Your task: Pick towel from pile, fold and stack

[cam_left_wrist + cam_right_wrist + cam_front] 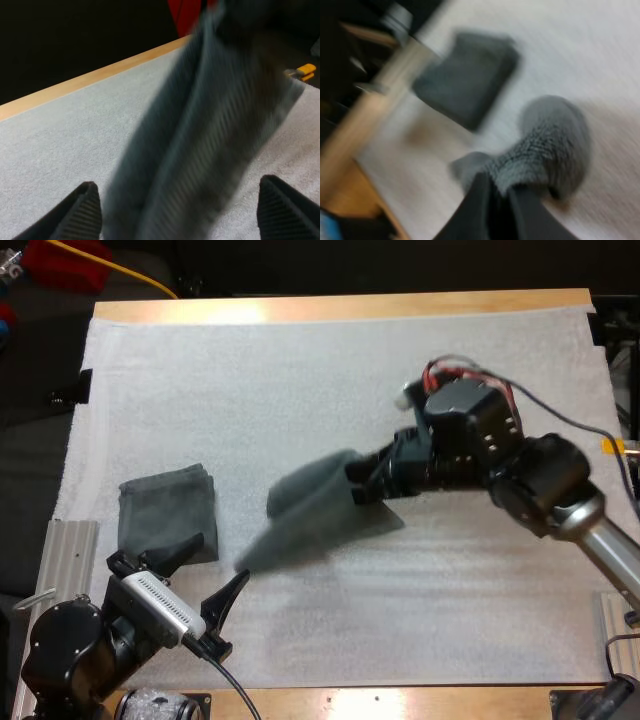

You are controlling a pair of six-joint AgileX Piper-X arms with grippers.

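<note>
Our right gripper has its fingers clamped on 1 end of the limp dark grey-green towel, which trails from them toward our left gripper. Its 2 fingers stand apart, likely awaiting the free end. A folded dark grey-green towel lies just beyond them.

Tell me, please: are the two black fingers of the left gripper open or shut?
Open. The left gripper has its black fingers wide apart, pressing on nothing; the hanging dark grey-green towel shows between them.
</note>
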